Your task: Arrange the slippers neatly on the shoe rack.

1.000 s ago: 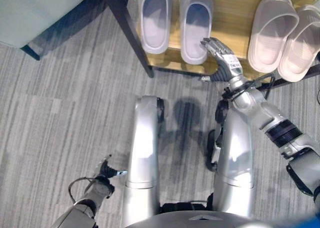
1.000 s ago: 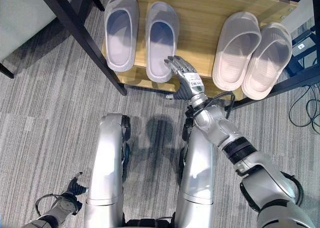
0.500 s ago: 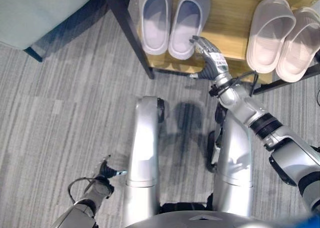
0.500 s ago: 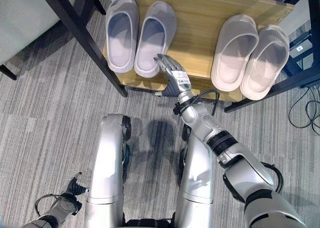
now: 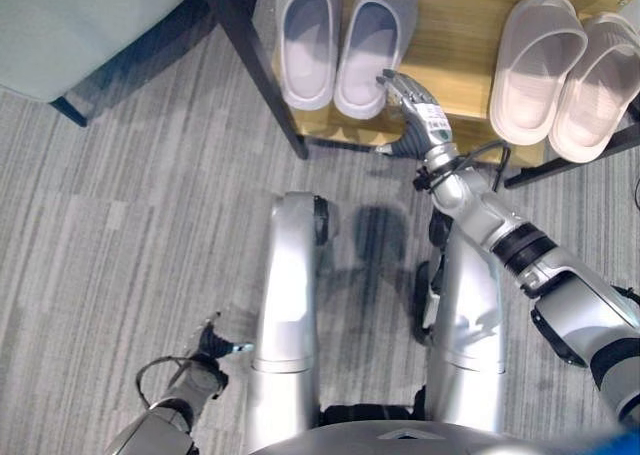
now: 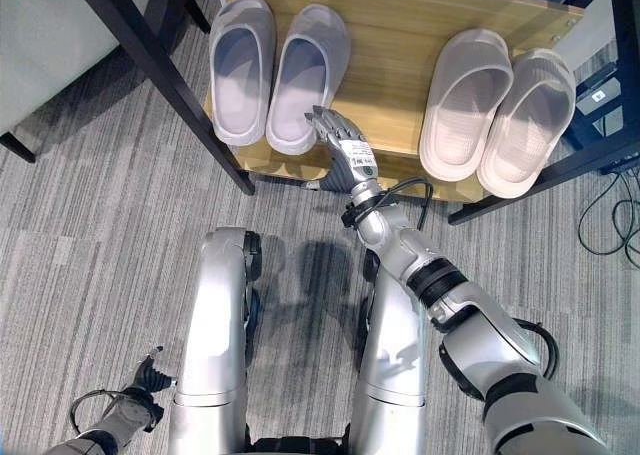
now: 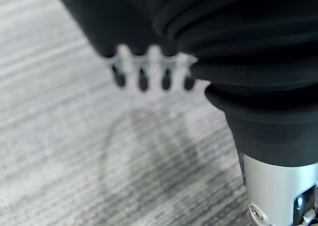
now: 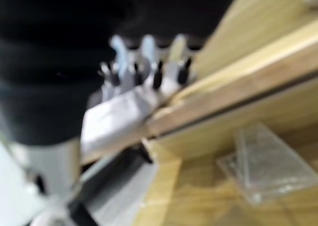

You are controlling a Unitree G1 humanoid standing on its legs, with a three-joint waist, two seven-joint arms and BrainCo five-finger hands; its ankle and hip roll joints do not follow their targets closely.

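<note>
The right hand [image 6: 340,150] reaches to the front edge of the shoe rack [image 6: 400,35]. Its fingers are straight and hold nothing; the fingertips [image 5: 388,78] touch the heel side of the right slipper of the grey pair [image 6: 308,75]. This pair stands on the wooden shelf at about 11 o'clock in the head views. The two grey slippers lie close together, and the one that the hand touches is a little turned, its heel leaning toward its partner [image 6: 240,70]. The beige pair [image 6: 495,110] stands at about 1 o'clock, side by side, with its heels near the shelf edge.

I think the risk here is a push that is too strong or too low on the heel. It could turn the slipper more, press it over its partner, or move both toward the dark metal post [image 6: 170,85]. The heels are near the front edge, so a pull back could drop one to the floor.

The left hand [image 7: 149,74] hangs low over the grey carpet [image 5: 120,225], its fingers relaxed and empty. A light armchair [image 5: 80,25] stands at about 10 o'clock.
</note>
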